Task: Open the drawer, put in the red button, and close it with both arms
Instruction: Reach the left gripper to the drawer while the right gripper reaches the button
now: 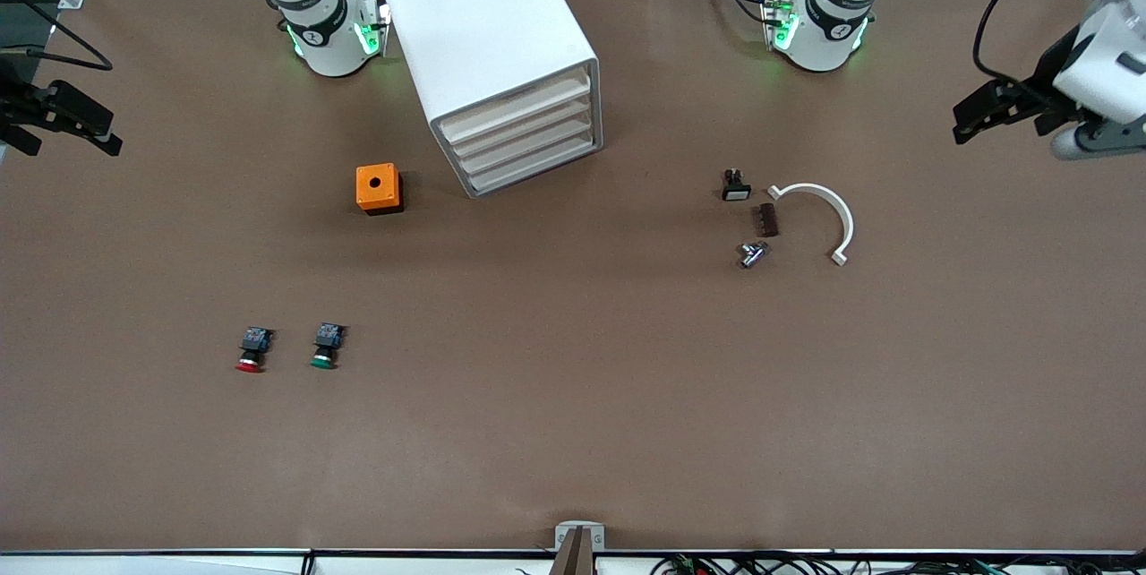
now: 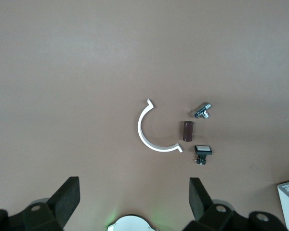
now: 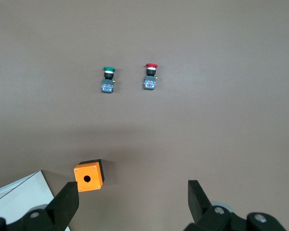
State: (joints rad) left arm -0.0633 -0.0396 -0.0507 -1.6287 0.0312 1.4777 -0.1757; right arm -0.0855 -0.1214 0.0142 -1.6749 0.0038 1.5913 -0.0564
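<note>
The right gripper (image 1: 63,123) hangs with jaws apart over the right arm's end of the brown bench (image 1: 573,432), holding nothing. The red button (image 1: 252,350) lies on its side, just beside a green button (image 1: 327,347) and nearer the front camera than the orange box (image 1: 378,188). The white cabinet (image 1: 497,55) stands near the right arm's base; its four drawers are all shut, the top drawer (image 1: 517,105) included. Toward the left arm's end lie a black switch (image 1: 735,185), a brown block (image 1: 767,219), a metal fitting (image 1: 752,253) and a white curved clamp (image 1: 824,212). The left gripper (image 1: 998,105) hangs spread wide and empty over that end.
</note>
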